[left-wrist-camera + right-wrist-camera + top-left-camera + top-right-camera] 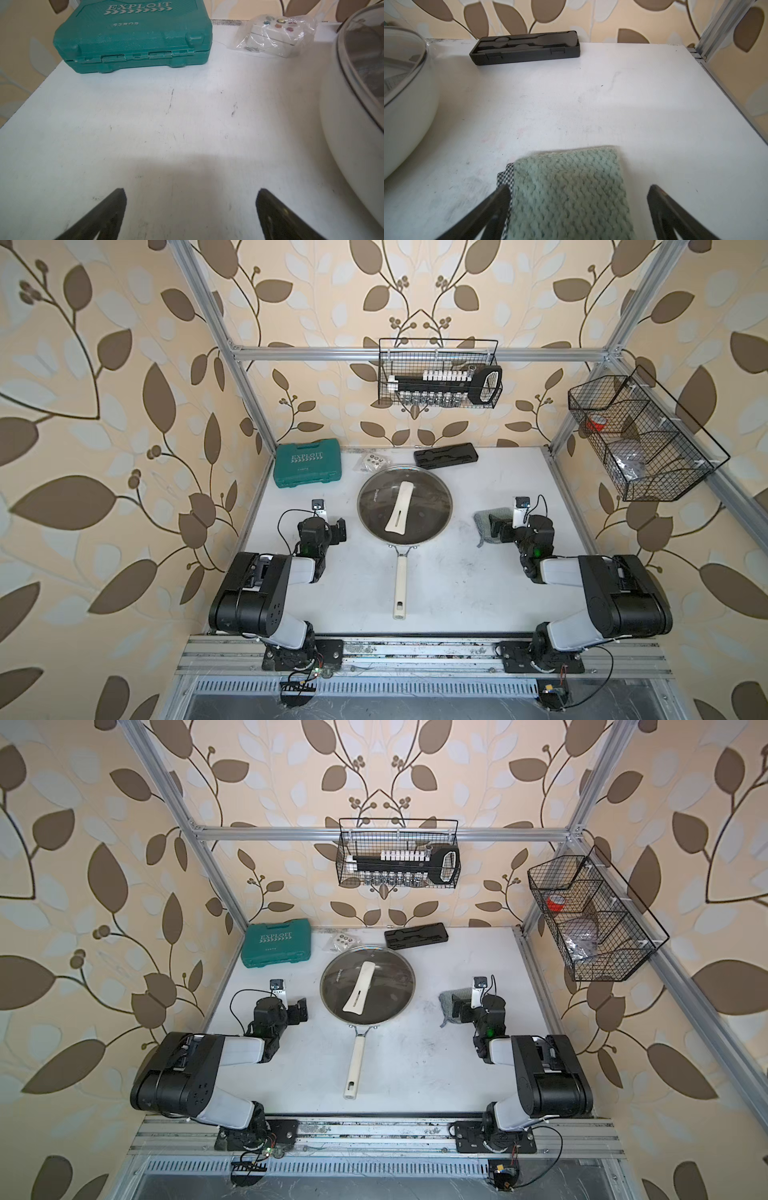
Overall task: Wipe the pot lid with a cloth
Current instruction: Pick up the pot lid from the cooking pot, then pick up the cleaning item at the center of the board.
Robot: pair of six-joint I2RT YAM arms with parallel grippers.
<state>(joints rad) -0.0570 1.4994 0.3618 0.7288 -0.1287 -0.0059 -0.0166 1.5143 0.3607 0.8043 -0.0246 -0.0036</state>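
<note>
The pot lid point(405, 506) point(368, 988), clear glass with a metal rim and a cream handle, rests on a frying pan point(400, 585) at mid-table. In the left wrist view its rim point(365, 52) shows at the edge. The mint-green cloth point(482, 519) point(448, 1002) lies flat on the table, right of the pan. My right gripper point(496, 526) point(579, 187) hangs open just over the cloth point(569, 191), which lies between its fingers, untouched. My left gripper point(340, 529) point(191, 190) stands open over bare table, left of the pan.
A teal tool case point(307, 466) sits at the back left, with a small bagged box point(370, 462) beside it. A black case point(445, 455) lies behind the lid. Wire baskets hang on the back wall point(440, 377) and the right frame point(640, 439).
</note>
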